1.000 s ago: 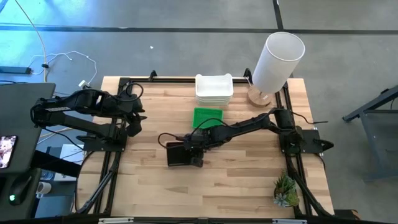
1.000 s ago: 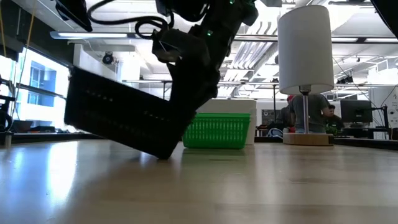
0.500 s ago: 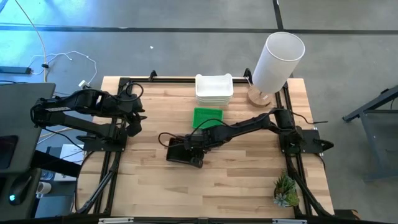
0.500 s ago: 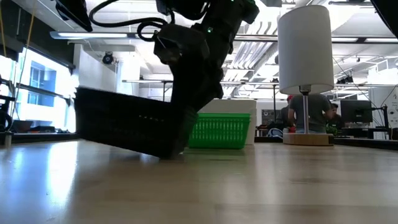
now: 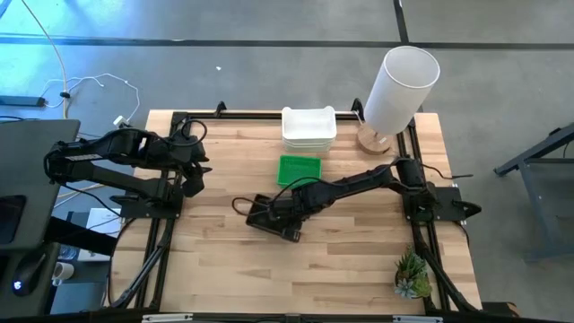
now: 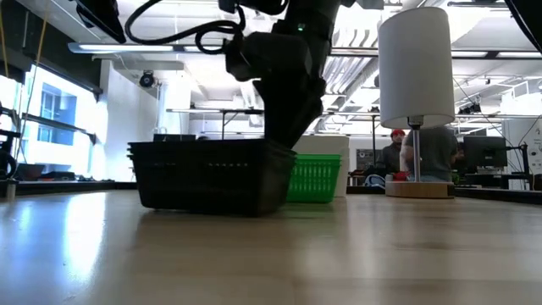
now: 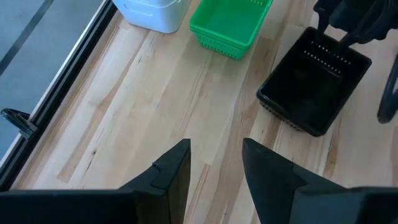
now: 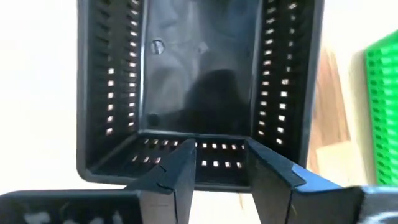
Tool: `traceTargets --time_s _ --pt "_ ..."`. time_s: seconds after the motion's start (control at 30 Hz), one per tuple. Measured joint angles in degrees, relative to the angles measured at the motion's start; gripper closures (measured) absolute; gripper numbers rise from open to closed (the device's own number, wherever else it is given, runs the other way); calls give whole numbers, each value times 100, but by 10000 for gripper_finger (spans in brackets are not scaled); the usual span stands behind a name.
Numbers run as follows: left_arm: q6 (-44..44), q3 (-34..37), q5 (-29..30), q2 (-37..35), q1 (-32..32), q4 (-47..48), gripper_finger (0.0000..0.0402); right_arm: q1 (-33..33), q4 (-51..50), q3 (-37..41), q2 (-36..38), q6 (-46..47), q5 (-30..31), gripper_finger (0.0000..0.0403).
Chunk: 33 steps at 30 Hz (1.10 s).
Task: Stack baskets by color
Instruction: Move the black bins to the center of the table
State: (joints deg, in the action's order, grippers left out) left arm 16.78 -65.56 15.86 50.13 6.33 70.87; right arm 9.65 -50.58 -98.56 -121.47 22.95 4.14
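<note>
Black basket point(image 5: 273, 217) at my right gripper's parted fingers, arm stretched low across table point(image 5: 359, 260) centre; basket flat on wood, near green basket point(image 5: 299, 168). White baskets point(image 5: 308, 126) stacked beyond. My left gripper point(image 5: 194, 179) parted, empty, folded back at left edge.

Light wooden table point(image 5: 350, 260) bearing white baskets point(image 5: 308, 128), green basket point(image 5: 299, 168), black basket point(image 5: 273, 218), white cylinder point(image 5: 398, 87), potted plant point(image 5: 412, 274).
</note>
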Motion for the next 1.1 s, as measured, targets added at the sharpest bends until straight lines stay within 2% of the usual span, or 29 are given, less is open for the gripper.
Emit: traceTargets --time_s 0.57,1.1 --pt "15 0 -1 0 0 0 271 26 -1379 0 0 229 207 279" --pt "16 0 -2 0 0 -7 271 184 -1886 2 81 -196 217 279"
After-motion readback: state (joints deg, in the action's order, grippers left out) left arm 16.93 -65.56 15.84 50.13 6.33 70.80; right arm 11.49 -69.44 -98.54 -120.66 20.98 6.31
